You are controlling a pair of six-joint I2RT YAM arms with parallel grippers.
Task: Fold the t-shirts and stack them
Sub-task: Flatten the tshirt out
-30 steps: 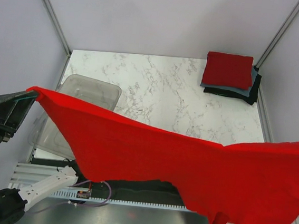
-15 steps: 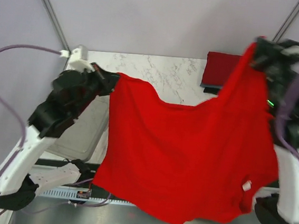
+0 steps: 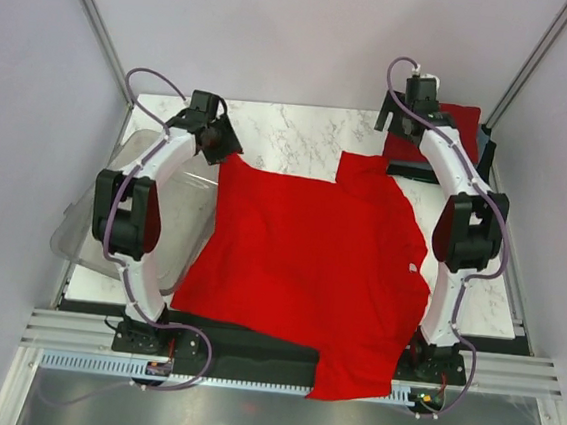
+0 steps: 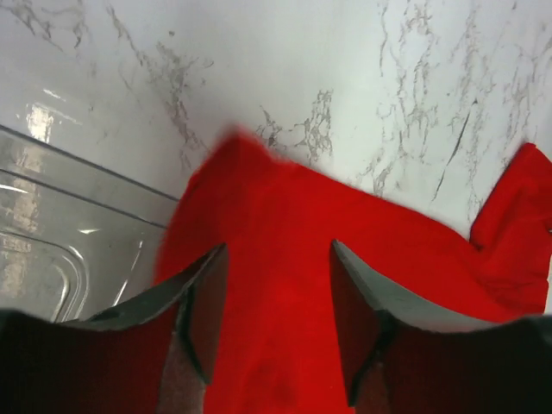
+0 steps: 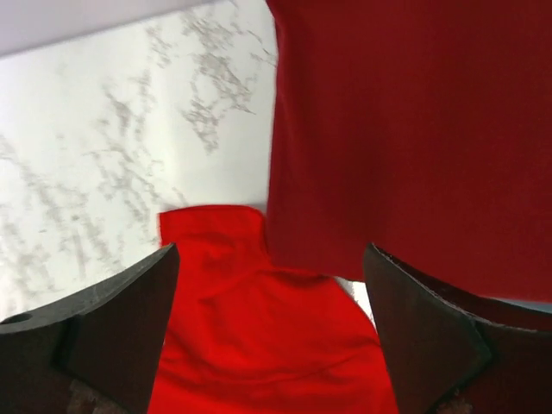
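Observation:
A bright red t-shirt (image 3: 309,265) lies spread on the marble table, its near hem hanging over the front edge and a small white label (image 3: 414,268) showing at its right side. My left gripper (image 3: 221,148) is open over the shirt's far left corner (image 4: 276,216), with the cloth lying loose under the fingers. My right gripper (image 3: 397,128) is wide open above the shirt's far right sleeve (image 5: 250,328). At the back right is a stack of folded t-shirts (image 3: 437,132): a red one (image 5: 414,129) on top, with a grey-blue and a black one under it.
A clear grey plastic bin (image 3: 129,203) sits at the table's left edge, partly under the shirt's left side, and shows in the left wrist view as the bin (image 4: 69,233). Bare marble (image 3: 291,133) lies beyond the shirt. Frame posts rise at both back corners.
The red shirt, held stretched in the air between both grippers, has been swung forward and laid on the table. Both grippers have opened and let go of it.

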